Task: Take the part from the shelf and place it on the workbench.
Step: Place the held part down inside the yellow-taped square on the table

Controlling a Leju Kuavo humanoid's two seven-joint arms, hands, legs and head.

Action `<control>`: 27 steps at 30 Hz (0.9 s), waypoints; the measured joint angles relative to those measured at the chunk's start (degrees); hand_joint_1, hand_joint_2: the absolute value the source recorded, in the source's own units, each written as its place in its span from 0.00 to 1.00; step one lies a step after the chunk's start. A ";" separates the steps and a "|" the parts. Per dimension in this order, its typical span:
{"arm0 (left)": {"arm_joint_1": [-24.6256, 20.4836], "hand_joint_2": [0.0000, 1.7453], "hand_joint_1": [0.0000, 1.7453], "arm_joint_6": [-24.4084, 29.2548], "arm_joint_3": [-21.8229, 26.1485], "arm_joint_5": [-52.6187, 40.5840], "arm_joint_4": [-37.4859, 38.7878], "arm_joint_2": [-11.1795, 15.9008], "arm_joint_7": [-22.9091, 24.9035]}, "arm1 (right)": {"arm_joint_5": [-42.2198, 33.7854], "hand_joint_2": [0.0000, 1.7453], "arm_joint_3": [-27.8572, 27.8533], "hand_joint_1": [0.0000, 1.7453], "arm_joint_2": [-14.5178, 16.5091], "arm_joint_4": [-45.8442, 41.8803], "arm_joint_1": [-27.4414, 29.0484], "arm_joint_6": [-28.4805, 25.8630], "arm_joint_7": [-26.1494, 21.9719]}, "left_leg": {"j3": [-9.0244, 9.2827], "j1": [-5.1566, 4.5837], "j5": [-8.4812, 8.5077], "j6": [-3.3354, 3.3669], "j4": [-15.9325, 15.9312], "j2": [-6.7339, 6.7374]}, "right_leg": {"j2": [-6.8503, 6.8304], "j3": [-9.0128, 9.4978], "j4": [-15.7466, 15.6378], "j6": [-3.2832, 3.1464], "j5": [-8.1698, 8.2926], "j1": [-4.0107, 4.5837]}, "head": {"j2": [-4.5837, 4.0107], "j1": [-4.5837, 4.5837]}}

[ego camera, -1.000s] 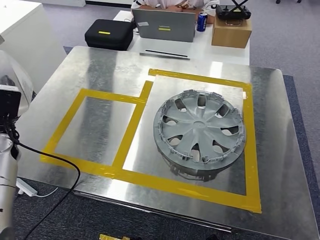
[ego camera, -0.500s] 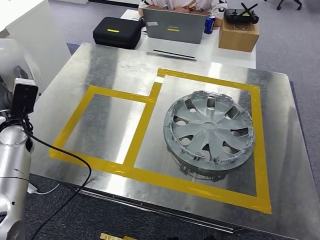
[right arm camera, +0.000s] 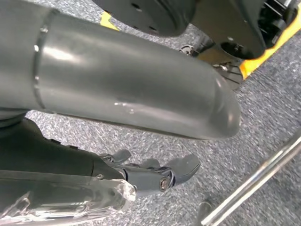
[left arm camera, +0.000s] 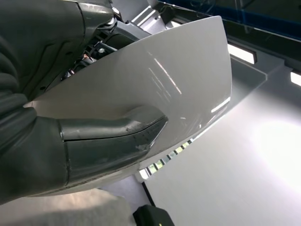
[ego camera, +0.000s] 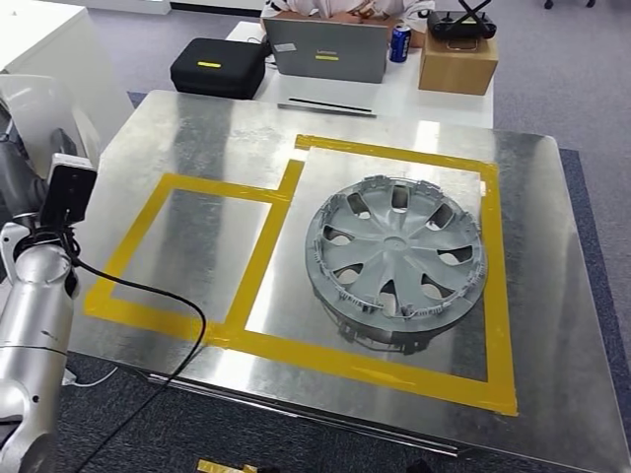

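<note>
The left hand (left arm camera: 71, 136) grips a white panel (left arm camera: 170, 80), the thick thumb pressed flat across its glossy face and the darker fingers behind it. In the head view the same panel (ego camera: 40, 113) shows above the left arm, held up off the near-left corner of the workbench (ego camera: 193, 128), with the wrist camera (ego camera: 69, 189) just below it and a black cable (ego camera: 149, 296) trailing from there over the bench edge. The panel is smooth, gently curved and pale, with a rounded outer edge that catches streaks of light.

Beyond the hand, the steel workbench carries two boxes outlined in yellow tape (ego camera: 260, 246). The nearer, smaller box lies just past the hand; the larger one, further to the right, holds a grey hubcap (ego camera: 394, 258) lying flat with its spokes up.

Past the far edge of the bench stand a black case (ego camera: 216, 66), a laptop (ego camera: 327, 49), a blue can (ego camera: 399, 43) and a cardboard box (ego camera: 456, 63) with a controller (ego camera: 459, 22) on top. A person sits behind the laptop.

The right hand (right arm camera: 156, 176) hangs over grey carpet, its fingers apart and holding nothing.
</note>
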 joint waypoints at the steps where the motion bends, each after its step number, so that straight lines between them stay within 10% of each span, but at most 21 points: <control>1: -0.17 1.00 1.00 0.10 -0.32 -0.16 0.23 -0.15 -0.08 | -0.07 0.00 0.01 0.00 0.00 0.00 0.04 0.02 -0.08 | 1.73 0.03 1.99 0.07 -3.43 0.01 | 0.03 -0.01 0.11 0.10 -0.06 -0.01 | 0.00 -0.01; 4: -0.96 1.00 1.00 0.37 -1.23 -0.39 1.09 -0.52 -0.38 | -0.40 0.00 0.03 0.00 -0.09 0.00 0.03 0.02 -0.45 | 5.31 -0.13 4.16 0.68 -10.95 0.00 | 0.11 -0.48 0.63 0.76 -0.22 0.30 | 0.00 0.04; 8: -1.10 1.00 1.00 0.97 -1.56 -0.44 2.36 -0.55 -0.68 | -0.85 0.00 0.04 0.00 -0.32 0.00 0.24 0.00 -0.81 | 5.48 -0.13 4.02 1.94 -11.77 -0.02 | 0.04 -1.16 1.14 1.80 -0.64 0.20 | 0.00 0.07; 14: -1.07 1.00 1.00 1.40 -1.56 -0.38 4.75 -0.10 -1.39 | -1.14 0.00 0.13 0.00 -0.55 0.00 0.68 -0.02 -1.27 | 5.56 -0.17 4.15 2.76 -11.89 -0.01 | -0.15 -9.04 16.65 2.61 -6.64 -0.12 | 0.00 0.61; 19: -0.91 1.00 1.00 0.46 -1.55 0.11 5.52 0.13 -1.63 | -1.49 0.00 0.14 0.00 -0.68 -0.01 0.72 -0.04 -1.60 | 5.55 -0.42 3.94 2.26 -11.80 -0.19 | -0.08 -2.04 2.09 1.62 0.05 0.05 | 0.00 0.56; 24: -0.81 1.00 1.00 0.05 -1.56 0.50 5.95 0.38 -1.74 | -1.68 0.00 0.15 0.00 -0.70 0.00 0.88 -0.06 -1.70 | 5.04 -0.30 2.79 0.75 -10.72 -0.18 | 0.04 -1.00 0.38 0.36 0.29 0.02 | 0.00 0.39; 27: -0.69 1.00 1.00 0.05 -1.56 0.58 6.23 0.56 -1.77 | -1.73 0.00 0.13 0.00 -0.74 0.00 0.88 -0.08 -1.72 | 1.11 -0.20 -2.09 0.20 -1.84 -0.15 | 0.02 -0.75 0.14 -0.10 0.34 -0.03 | 0.00 0.17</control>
